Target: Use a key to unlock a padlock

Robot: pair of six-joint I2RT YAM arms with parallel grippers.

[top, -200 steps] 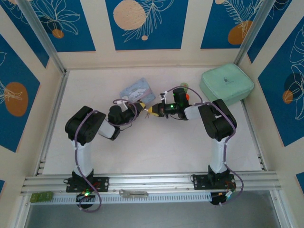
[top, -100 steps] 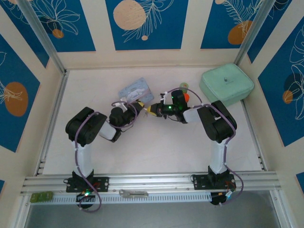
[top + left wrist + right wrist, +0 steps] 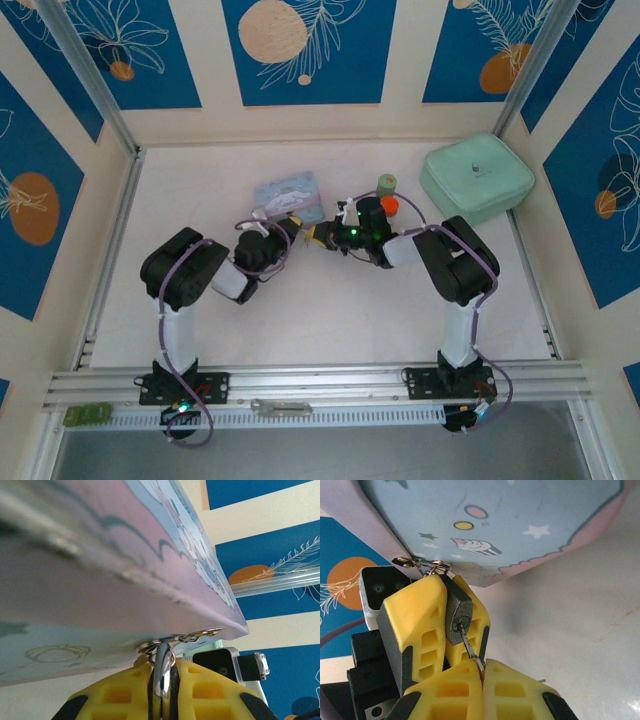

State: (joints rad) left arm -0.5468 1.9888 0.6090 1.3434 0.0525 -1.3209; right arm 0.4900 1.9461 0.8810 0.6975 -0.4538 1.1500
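A tiny dark padlock (image 3: 458, 614) sat between the two grippers, just below the edge of a pale blue tin (image 3: 530, 525) printed with a cupcake and stars. Its body was pinched between the yellow fingers of the left gripper (image 3: 162, 672). A thin key (image 3: 469, 645) stood in the keyhole, its other end clamped by the right gripper (image 3: 482, 672), whose fingers were pressed together. All this was above the middle of the pale table (image 3: 330, 320). A mint green case (image 3: 477, 177) lay well apart at the far right.

The key (image 3: 468, 648) in padlock (image 3: 457, 614), beside tin (image 3: 520, 525).
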